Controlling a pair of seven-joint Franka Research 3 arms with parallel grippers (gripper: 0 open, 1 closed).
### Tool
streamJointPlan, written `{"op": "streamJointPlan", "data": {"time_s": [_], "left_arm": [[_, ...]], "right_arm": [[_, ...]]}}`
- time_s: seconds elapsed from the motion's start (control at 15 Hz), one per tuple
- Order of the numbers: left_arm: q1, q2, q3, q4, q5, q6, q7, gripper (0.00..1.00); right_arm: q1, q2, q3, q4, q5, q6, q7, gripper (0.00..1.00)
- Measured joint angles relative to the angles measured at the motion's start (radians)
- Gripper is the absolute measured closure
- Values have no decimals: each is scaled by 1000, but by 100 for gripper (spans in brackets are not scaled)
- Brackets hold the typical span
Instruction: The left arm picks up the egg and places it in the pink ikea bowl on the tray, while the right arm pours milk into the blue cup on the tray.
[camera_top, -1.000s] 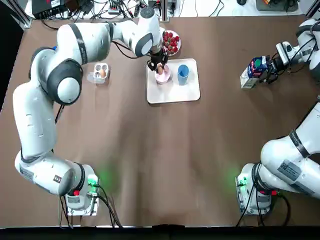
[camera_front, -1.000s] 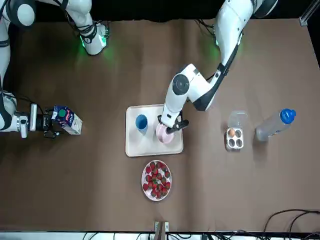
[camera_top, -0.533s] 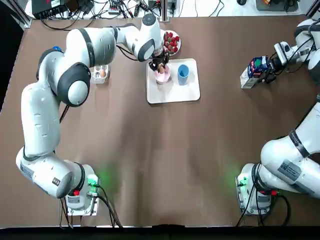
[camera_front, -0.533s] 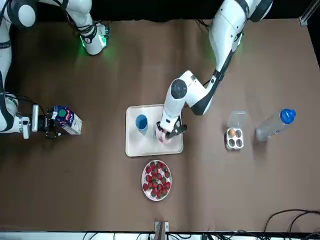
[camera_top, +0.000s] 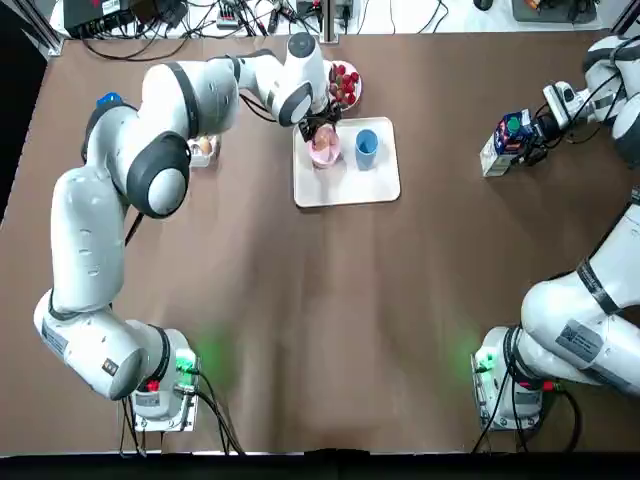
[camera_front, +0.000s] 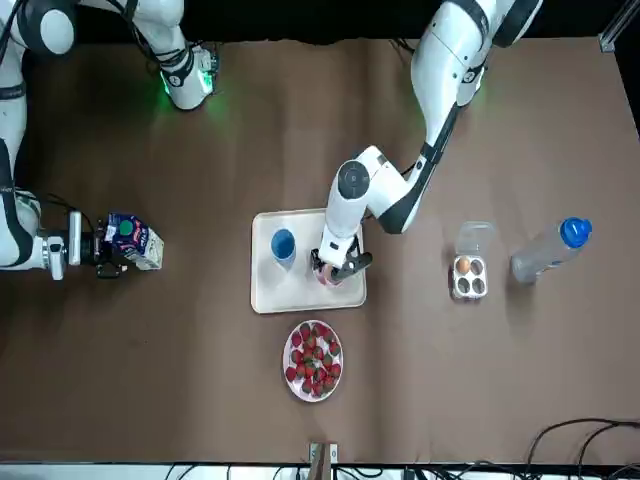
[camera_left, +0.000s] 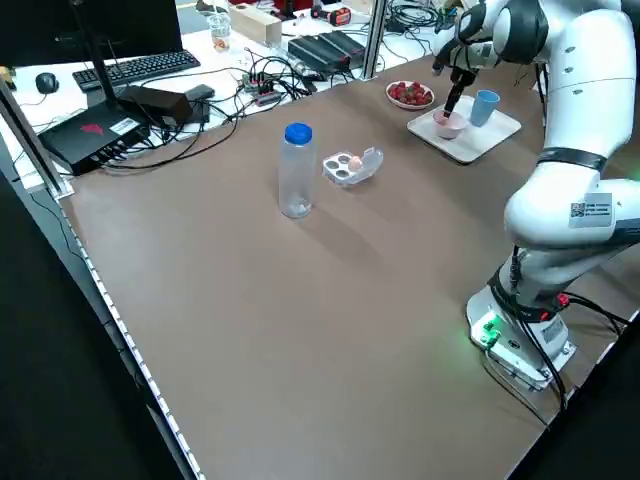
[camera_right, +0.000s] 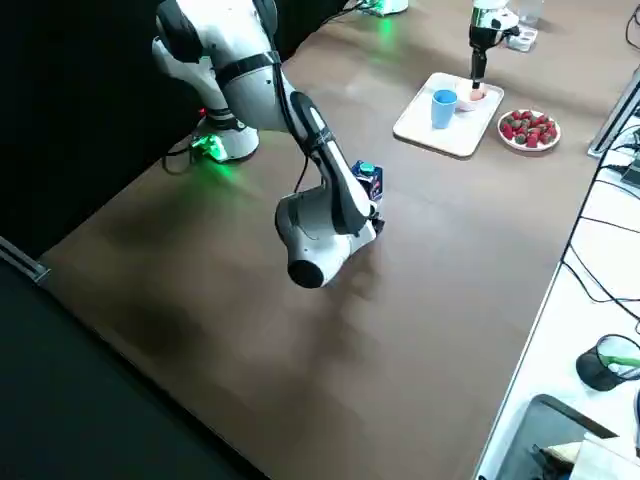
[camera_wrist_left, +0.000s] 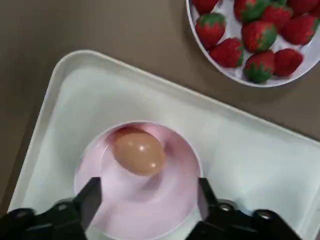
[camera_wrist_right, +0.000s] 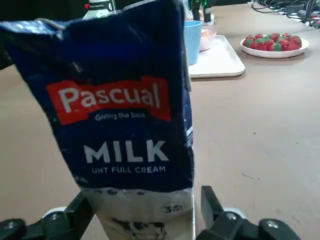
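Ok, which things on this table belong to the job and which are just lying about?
Job: egg, pink bowl, tray, blue cup, milk carton, left gripper, right gripper.
Lying about: strawberry plate, water bottle, egg carton.

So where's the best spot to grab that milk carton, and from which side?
By its two flat side walls, low down, coming in level from the side away from the tray: the milk carton stands upright with straight sides. The right gripper sits there, jaws open around it.

left arm reaches to the far edge of the counter (camera_top: 300, 300), left pincer (camera_wrist_left: 148, 190) pointing straight down, fingers spread. right arm stretches near the far right corner, right pincer (camera_wrist_right: 144, 197) level, fingers apart.
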Motion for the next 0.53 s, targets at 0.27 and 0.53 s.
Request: {"op": "streamJointPlan", "data": {"time_s": [0.27,0.53], "left_arm": [[63,-115,8,23,18,-209,82,0],[156,-270,4,24,18,-570,415,0]], "right_arm": [[9,0,0,0,0,0,8,10],[9,1,-2,-1,0,-1,13,11]]}}
